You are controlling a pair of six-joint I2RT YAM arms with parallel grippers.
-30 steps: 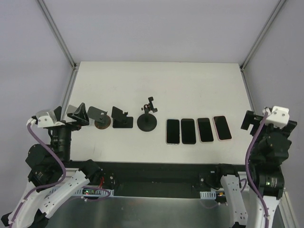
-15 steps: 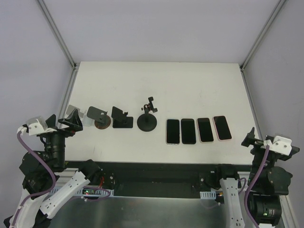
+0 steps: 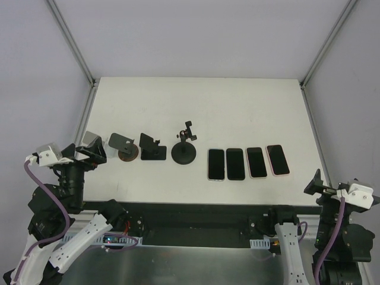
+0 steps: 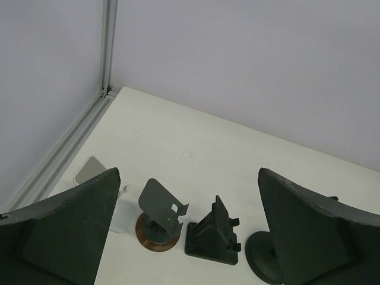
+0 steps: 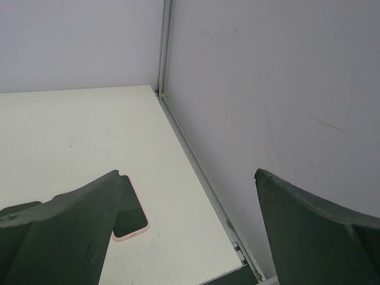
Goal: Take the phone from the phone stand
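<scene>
Several phones lie flat in a row on the white table (image 3: 237, 113). They run from a dark one (image 3: 216, 164) to a pink-edged one (image 3: 277, 159), which also shows in the right wrist view as the pink phone (image 5: 132, 217). The phone stands are in a row to their left: a silver stand (image 3: 92, 141), a grey stand (image 4: 160, 208) on a brown base, a black wedge stand (image 4: 215, 233) and a round-based clamp stand (image 3: 185, 148). None of them holds a phone. My left gripper (image 3: 84, 154) is open by the silver stand. My right gripper (image 3: 322, 189) is open off the table's near right corner.
Metal frame rails (image 3: 89, 113) run along the table's left and right edges, and grey walls enclose it. The right rail (image 5: 202, 178) shows between my right fingers in the right wrist view. The round stand's base (image 4: 264, 255) sits partly behind my left gripper's right finger (image 4: 314, 225).
Both arms have drawn back toward the near edge. The right gripper moved from beside the pink phone to past the table's corner. The left gripper moved slightly left and nearer. Both stayed open.
</scene>
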